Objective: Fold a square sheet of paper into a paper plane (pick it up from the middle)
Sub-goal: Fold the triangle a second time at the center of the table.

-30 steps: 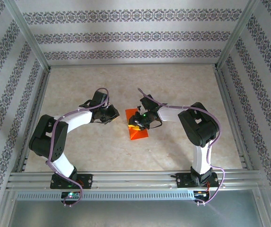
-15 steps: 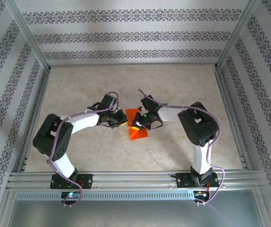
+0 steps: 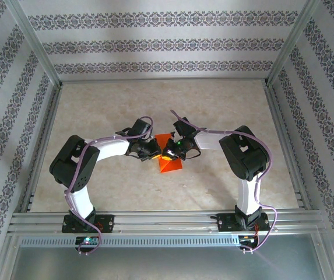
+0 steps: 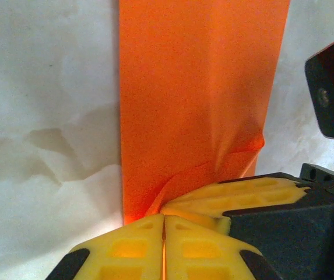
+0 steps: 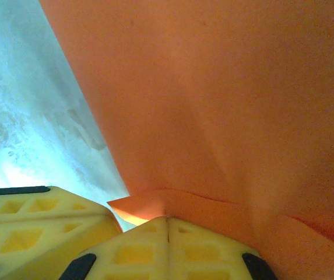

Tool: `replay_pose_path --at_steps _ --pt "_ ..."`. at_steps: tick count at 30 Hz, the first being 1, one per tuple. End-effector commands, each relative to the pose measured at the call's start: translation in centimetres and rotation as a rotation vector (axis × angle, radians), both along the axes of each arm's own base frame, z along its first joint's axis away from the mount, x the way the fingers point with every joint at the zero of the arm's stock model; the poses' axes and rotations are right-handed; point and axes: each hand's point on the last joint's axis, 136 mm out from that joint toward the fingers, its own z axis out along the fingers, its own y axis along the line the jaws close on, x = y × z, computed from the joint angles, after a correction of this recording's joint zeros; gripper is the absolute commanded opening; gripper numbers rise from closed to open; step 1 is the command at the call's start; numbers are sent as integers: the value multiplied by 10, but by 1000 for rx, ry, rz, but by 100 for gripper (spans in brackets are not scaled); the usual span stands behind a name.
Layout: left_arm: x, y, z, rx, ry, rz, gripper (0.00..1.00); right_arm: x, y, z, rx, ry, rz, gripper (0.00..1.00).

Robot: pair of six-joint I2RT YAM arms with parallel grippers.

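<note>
The square sheet of paper (image 3: 170, 164) is bright orange-red, folded into a long strip with a crease, and lies mid-table between the two arms. In the left wrist view the sheet (image 4: 196, 87) runs up from my left gripper (image 4: 164, 219), whose yellow jaws are shut on its near edge, with orange showing in the seam. My right gripper's fingers (image 4: 236, 195) pinch the same edge just beside it. In the right wrist view the sheet (image 5: 225, 87) rises over my right gripper (image 5: 168, 220), shut on a folded flap. From above, left gripper (image 3: 155, 149) and right gripper (image 3: 168, 153) almost touch.
The beige table (image 3: 126, 105) is bounded by aluminium rails, with a front rail (image 3: 167, 219) near the arm bases and patterned walls behind and at both sides. My left gripper's fingers (image 5: 32, 213) crowd the lower left of the right wrist view.
My left arm has swung right until its gripper reached the sheet beside the right gripper and closed on it. The right gripper shut on the sheet's edge and stayed in place.
</note>
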Motion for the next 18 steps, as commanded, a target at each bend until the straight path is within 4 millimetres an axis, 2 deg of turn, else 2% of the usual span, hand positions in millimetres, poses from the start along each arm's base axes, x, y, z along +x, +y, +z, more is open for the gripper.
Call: replay_pose_path --at_steps 1,14,18 --pt "0 -4 -7 18 12 3 7 -19 -25 -37 -129 94 -17 0" --pt "-6 9 -25 107 44 8 2 -17 -20 -31 -100 79 -15 0" --pt "-11 16 -31 150 63 -1 0 -8 -9 -7 -19 29 -12 0"
